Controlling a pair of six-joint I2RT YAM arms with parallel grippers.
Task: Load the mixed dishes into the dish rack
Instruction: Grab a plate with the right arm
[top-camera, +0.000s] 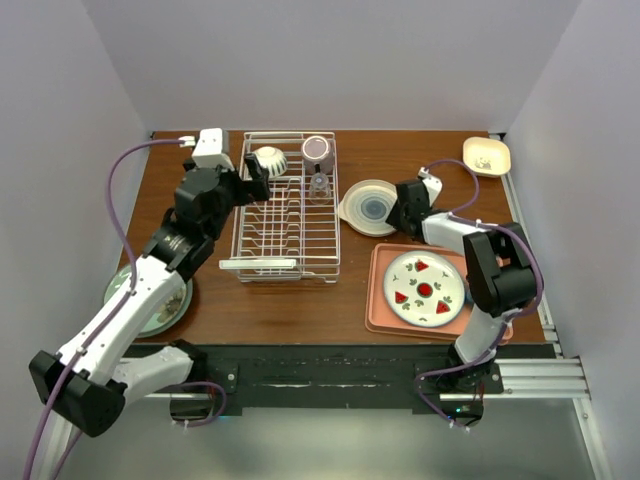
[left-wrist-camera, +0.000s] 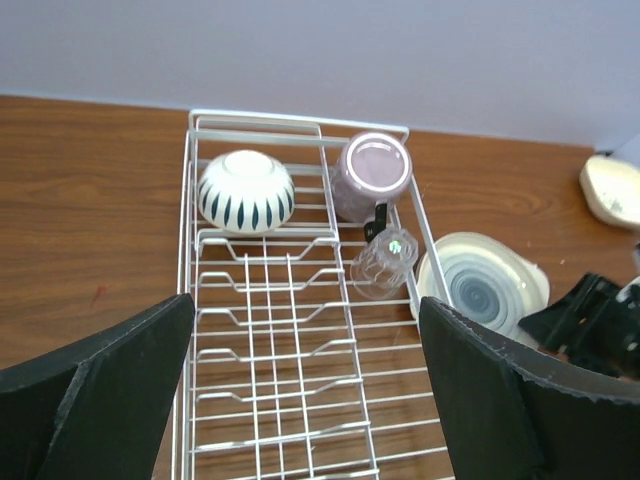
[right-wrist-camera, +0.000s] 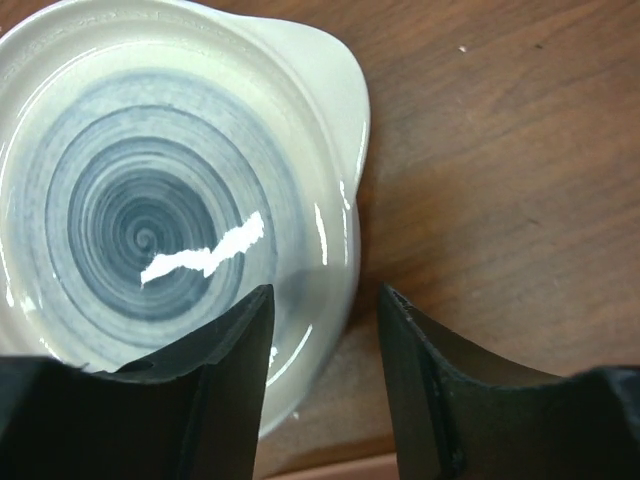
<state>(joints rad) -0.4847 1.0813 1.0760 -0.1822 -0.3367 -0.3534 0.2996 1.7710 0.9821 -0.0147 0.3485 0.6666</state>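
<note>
Near edge: a green plate (top-camera: 165, 312) lay at eight o'clock on the table (top-camera: 285, 300), partly under the left arm. At four o'clock a patterned plate (top-camera: 425, 288) sat flat on the salmon tray (top-camera: 380, 300). Both were outside the dish rack (top-camera: 290, 240).
Step in hand: by my reading, picking up the cream plate (top-camera: 365, 205), which lay flat on the wood just beyond the tray, at three o'clock of the rack and close beside it.
How to do it well: the rim needed to sit deep between the jaws before they closed, since a shallow pinch on glazed ware would likely slip. The plate could then be lifted, tipped on edge and fed between the prongs, clear of what already stood there.
Tool on the plate: the right gripper (right-wrist-camera: 325, 295) stood about half open, astride the rim at the plate's three o'clock side. One of its fingers (right-wrist-camera: 225, 380) was over the plate's well and the other over bare wood. A gap showed beside the rim, so nothing was pinched yet.
Other tool: the left gripper (left-wrist-camera: 305, 305) was spread fully wide above the rack's plate slots, holding and touching nothing.
Rack, far end: a white bowl (left-wrist-camera: 246, 190) sat mouth down, as it seemed, at eleven o'clock, and a purple cup (left-wrist-camera: 371, 172) at one o'clock. A clear glass (left-wrist-camera: 383, 262) stood just nearer than the cup. The slots held no plate.
Far corner: a small cream dish (top-camera: 487, 155) sat at two o'clock of the table.
</note>
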